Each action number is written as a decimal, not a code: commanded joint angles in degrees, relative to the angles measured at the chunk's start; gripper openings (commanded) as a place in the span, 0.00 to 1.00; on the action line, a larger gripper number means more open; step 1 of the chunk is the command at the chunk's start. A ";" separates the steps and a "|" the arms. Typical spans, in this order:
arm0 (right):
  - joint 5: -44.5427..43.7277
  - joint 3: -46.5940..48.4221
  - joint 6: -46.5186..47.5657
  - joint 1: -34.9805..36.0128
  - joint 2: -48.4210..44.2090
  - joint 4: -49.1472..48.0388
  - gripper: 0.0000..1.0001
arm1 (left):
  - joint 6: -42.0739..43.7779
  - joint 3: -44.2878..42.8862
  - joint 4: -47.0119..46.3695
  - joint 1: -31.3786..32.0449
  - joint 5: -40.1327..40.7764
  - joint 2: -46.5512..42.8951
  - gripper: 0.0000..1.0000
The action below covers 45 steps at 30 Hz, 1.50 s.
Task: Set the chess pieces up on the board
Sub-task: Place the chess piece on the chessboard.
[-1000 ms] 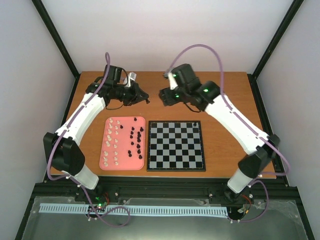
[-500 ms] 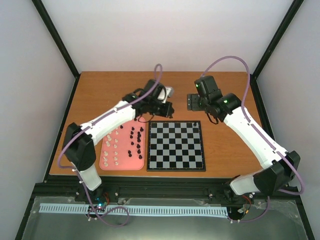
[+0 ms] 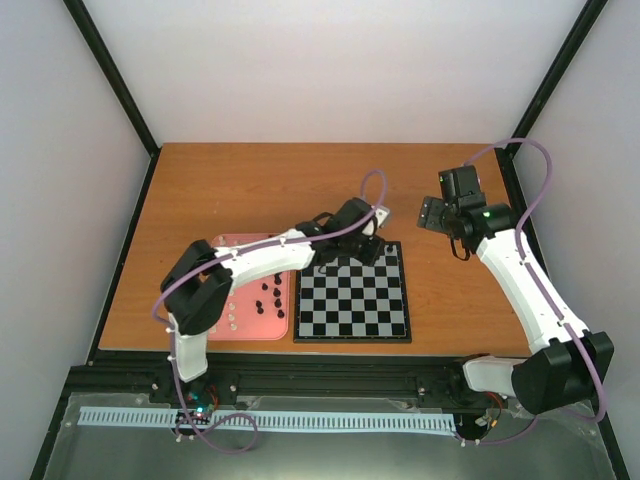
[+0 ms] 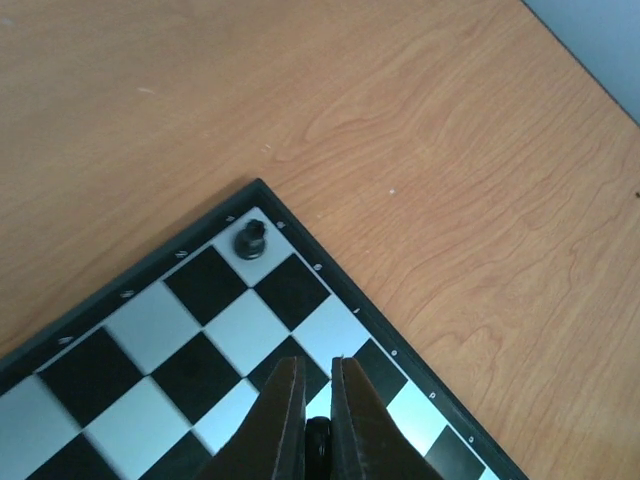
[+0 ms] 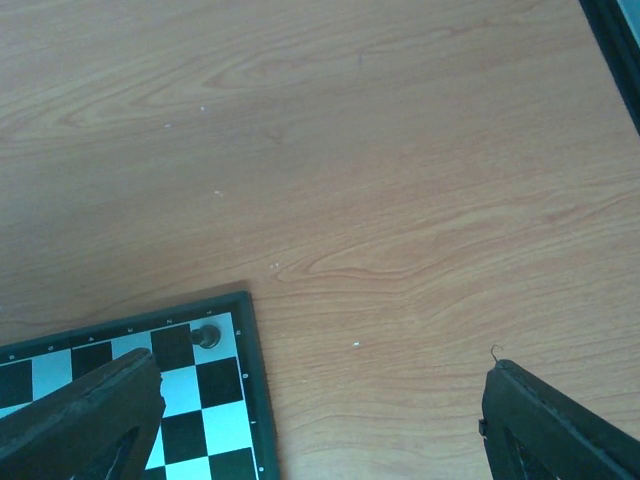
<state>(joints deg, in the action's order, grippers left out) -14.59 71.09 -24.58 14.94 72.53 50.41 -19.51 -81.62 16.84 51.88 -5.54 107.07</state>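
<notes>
The left gripper (image 4: 314,365) has its fingers drawn nearly together, pinching a small black piece (image 4: 318,440) low between them. So little of it shows in the left wrist view that I cannot tell which kind it is, or whether its base touches the board (image 4: 150,320). It hangs over the squares along the board's edge, near the corner where another black corner piece (image 4: 250,240) stands upright on its square, apart from the fingers. The main risk is in the release. The figurine is tiny, so if it sits tilted in the pinch or is let go above the surface, it may well topple, roll across the smooth squares, or come to rest straddling a line. A fingertip that sticks to it as the fingers part could drag it off its square. Any sideways drift toward the corner could knock over the piece standing there, or push it off the rim onto the table (image 4: 450,180). Farther back, the left arm (image 3: 270,262) stretches across the pink tray (image 3: 245,322), where the other chess pieces (image 3: 272,295) lie. Pulling back low could sweep through them. The right gripper (image 5: 322,372) is spread wide and empty over bare table beyond the board's corner, well apart, so a collision between the arms looks unlikely.
</notes>
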 commanded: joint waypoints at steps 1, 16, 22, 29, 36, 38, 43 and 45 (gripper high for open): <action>1.91 -2.05 -1.87 -0.84 0.41 -1.78 1.00 | 0.76 -3.12 -6.76 2.22 2.55 5.21 0.01; 3.10 -5.84 2.11 -6.44 0.46 -4.74 1.00 | 0.86 -8.97 -13.65 4.91 7.28 16.50 0.01; 4.02 -6.32 2.82 -7.09 1.57 -6.20 1.00 | 1.57 -10.04 -15.41 6.04 10.08 18.39 0.01; 3.07 -7.31 2.92 -7.29 2.12 -8.06 1.00 | 2.40 -7.45 -19.38 7.09 15.16 18.97 0.01; 2.19 -9.50 2.41 -7.38 0.58 -10.70 1.00 | 4.82 -4.26 -23.99 7.98 20.53 18.06 0.01; 2.24 -10.23 2.44 -7.38 0.30 -11.29 1.00 | 4.97 -3.05 -25.56 7.98 21.46 18.17 0.01; 1.72 -12.49 3.17 -7.38 -0.61 -12.69 1.00 | 6.01 -1.18 -29.23 8.15 24.16 19.22 0.01; 1.76 -13.01 3.40 -7.38 -0.72 -13.19 1.00 | 6.10 -0.49 -30.78 8.25 25.27 19.37 0.01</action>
<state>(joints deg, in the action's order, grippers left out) -11.53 59.53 -21.85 8.14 73.34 39.57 -15.14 -82.87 -7.81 59.22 16.08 125.54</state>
